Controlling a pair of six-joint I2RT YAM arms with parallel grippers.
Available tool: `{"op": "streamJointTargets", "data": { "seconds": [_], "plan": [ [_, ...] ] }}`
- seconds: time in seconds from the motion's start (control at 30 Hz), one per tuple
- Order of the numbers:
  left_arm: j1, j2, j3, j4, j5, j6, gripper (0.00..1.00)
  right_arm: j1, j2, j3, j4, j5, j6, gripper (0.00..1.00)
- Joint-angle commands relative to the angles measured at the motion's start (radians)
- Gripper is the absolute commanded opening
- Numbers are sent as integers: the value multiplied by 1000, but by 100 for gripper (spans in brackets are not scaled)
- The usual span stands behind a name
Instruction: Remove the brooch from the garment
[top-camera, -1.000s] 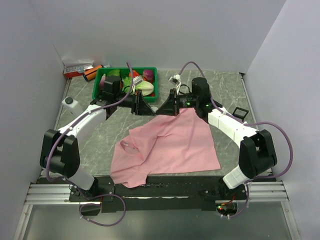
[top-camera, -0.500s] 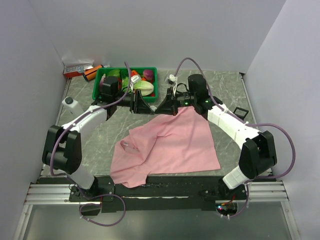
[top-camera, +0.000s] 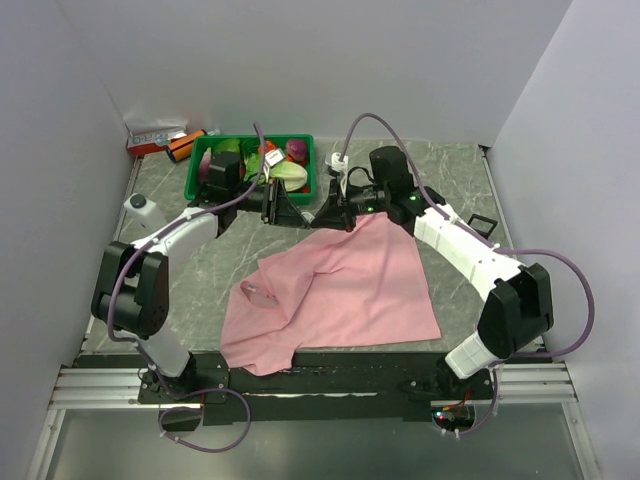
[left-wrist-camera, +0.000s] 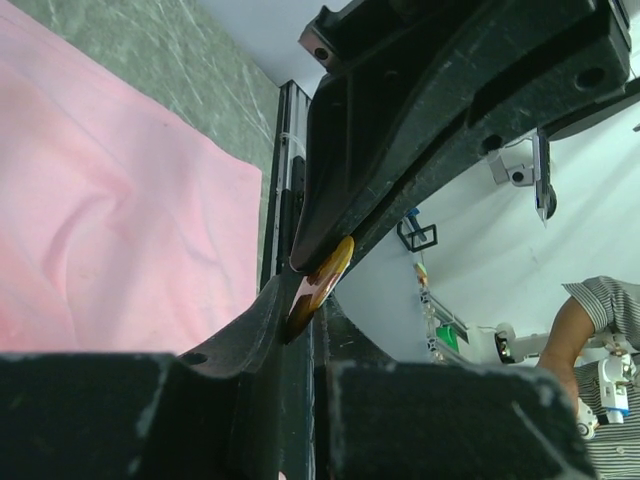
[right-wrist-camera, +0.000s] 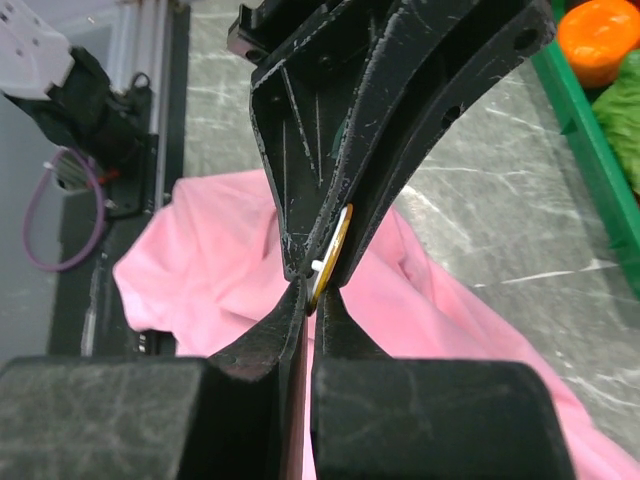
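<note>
**Two-arm brooch removal, with the grippers meeting in the air above the table.** The left gripper (left-wrist-camera: 305, 312) is clenching the brooch (left-wrist-camera: 320, 283), a small disc with a golden rim, edge-on between its fingertips. The right gripper (right-wrist-camera: 310, 305) is pinching shut at the disc itself. It is apparently gripping the pin side of the brooch, though the fastening itself is hidden behind the fingers. Neither arm is anchoring the cloth: the brooch is already off the shirt. The pink cloth is lying spread and wrinkled toward the near edge, with one sleeve folding over at the left. Just behind the meeting point, a green bin (top-camera: 311, 162) of toy vegetables is standing close to the left arm's wrist, limiting the room for a pull away from the robot. A packet (top-camera: 160, 138) is lying in the far left corner, well apart. The cloth itself is lying clear of the two sets of fingers.
</note>
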Motion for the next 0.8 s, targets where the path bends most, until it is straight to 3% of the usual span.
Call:
{"op": "streamJointTargets", "data": {
  "seconds": [0.0, 0.13, 0.23, 0.43, 0.77],
  "plan": [
    [-1, 41, 93, -124, -212, 31, 1, 92, -71, 82, -55, -166, -147, 0],
    [-21, 42, 130, -222, -264, 107, 1, 109, -77, 97, -95, -152, -210, 0],
    [-62, 44, 200, -396, -333, 265, 1, 121, -73, 115, -124, -146, -250, 0],
    [-146, 41, 300, -587, -488, 480, 1, 123, -66, 120, -126, -145, -252, 0],
    [-171, 26, 380, -717, -755, 650, 1, 130, -70, 132, -141, -137, -287, 0]
  ]
}}
